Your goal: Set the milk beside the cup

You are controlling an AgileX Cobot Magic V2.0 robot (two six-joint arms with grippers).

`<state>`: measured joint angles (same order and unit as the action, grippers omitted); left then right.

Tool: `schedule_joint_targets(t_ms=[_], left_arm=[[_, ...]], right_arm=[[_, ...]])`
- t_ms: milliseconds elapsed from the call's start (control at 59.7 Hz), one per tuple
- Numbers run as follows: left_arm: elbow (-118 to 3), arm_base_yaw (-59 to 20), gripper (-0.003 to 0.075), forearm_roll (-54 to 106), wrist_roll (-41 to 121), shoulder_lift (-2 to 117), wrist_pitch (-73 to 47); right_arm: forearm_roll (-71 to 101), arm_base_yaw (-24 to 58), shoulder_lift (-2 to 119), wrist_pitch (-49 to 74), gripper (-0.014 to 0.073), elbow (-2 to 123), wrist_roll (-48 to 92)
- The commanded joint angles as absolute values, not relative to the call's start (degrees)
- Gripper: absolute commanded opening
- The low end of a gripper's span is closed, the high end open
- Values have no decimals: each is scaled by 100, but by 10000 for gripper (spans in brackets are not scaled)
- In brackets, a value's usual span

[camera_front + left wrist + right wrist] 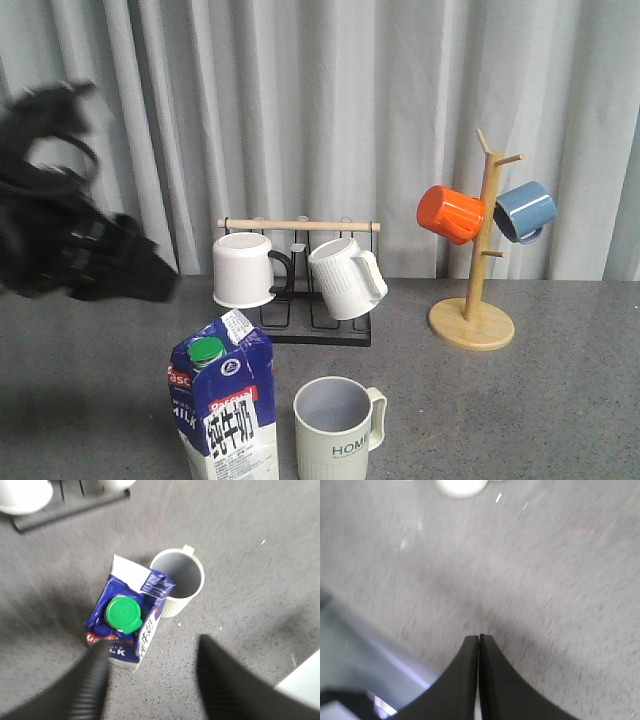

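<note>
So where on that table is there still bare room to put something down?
Bare grey table lies right of the HOME cup, in front of the wooden mug tree, and left of the milk. It is crowded where milk meets cup, below the black rack.

Cup (pixel 338 432) side: I read "HOME" in dark letters, low on the wall facing me.
Milk (pixel 224 405) front panel: I make out "MILK" in white on blue, and large black Chinese characters on a white label.
Milk red band: white lettering, cut off, unreadable.
</note>
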<state>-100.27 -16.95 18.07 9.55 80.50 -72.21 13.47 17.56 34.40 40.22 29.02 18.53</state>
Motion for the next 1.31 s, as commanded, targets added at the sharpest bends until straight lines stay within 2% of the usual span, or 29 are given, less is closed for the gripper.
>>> schedule_joint_targets(t_ms=[0,33,301,636,787,1004,1289], left_arm=[[-10143,-1726,48,1703,999,7417,-7148],[-10143,-1726,-12,1598,1031,7248,-7148],[-9777,-1726,-8,1150,1017,6085,-6632],[-7396,-1726,-8,1156,483,4230,-5289],[-6350,-1726,-8,1345,121,3518,-5471],[-5713,-1726,-8,1340,150,2956,-5977],[-5489,-1726,-8,587,200,2834,-5574]], right_arm=[[1319,1722,3439,3218,-5,3054,1411],[1319,1722,3439,3087,-5,3054,1295],[1350,1722,3439,2797,-5,3054,906],[1350,1722,3439,2810,-5,3054,906],[1350,1722,3439,2810,-5,3054,906],[1350,1722,3439,2810,-5,3054,906],[1350,1722,3439,2810,-5,3054,906]])
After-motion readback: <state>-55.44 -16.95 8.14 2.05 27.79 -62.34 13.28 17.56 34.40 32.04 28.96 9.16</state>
